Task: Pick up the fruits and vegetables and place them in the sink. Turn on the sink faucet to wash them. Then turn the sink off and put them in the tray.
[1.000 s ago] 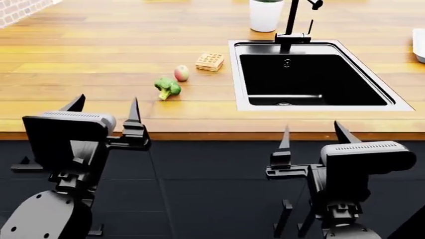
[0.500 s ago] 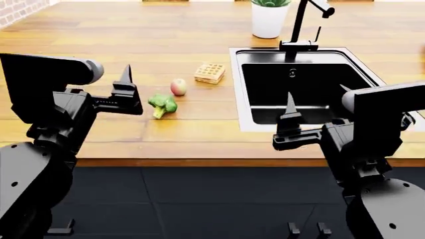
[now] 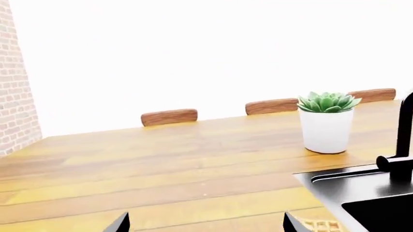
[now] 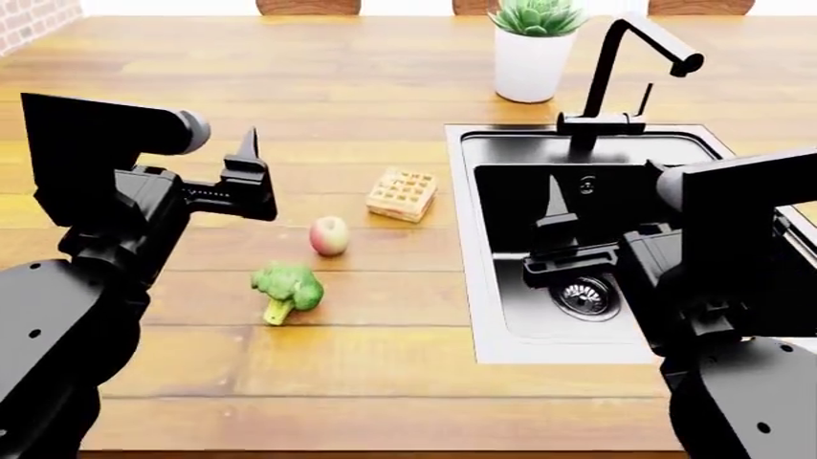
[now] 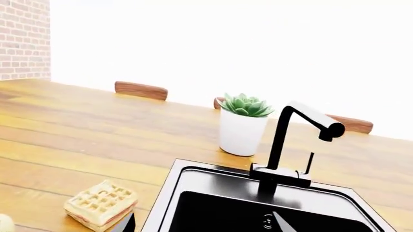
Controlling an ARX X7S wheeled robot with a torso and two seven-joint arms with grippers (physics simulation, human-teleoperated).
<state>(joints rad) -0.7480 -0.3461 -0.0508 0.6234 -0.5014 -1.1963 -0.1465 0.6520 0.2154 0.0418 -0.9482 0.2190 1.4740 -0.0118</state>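
While our left gripper (image 4: 245, 177) hovers open and empty over the plank-grained wooden counter (image 4: 191, 57), we see the knobbly green broccoli head (image 4: 286, 290) and smooth pinkish-red apple (image 4: 328, 235) lying left of the rectangular black sink (image 4: 511, 287); our right gripper (image 4: 600, 234) hangs open, empty, above its basin

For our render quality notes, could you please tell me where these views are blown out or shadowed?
Both wrist views: background beyond the wooden counter is pure overexposed white; head view: evenly lit, the broccoli and apple cast only faint shadows, the black sink interior stays dark.
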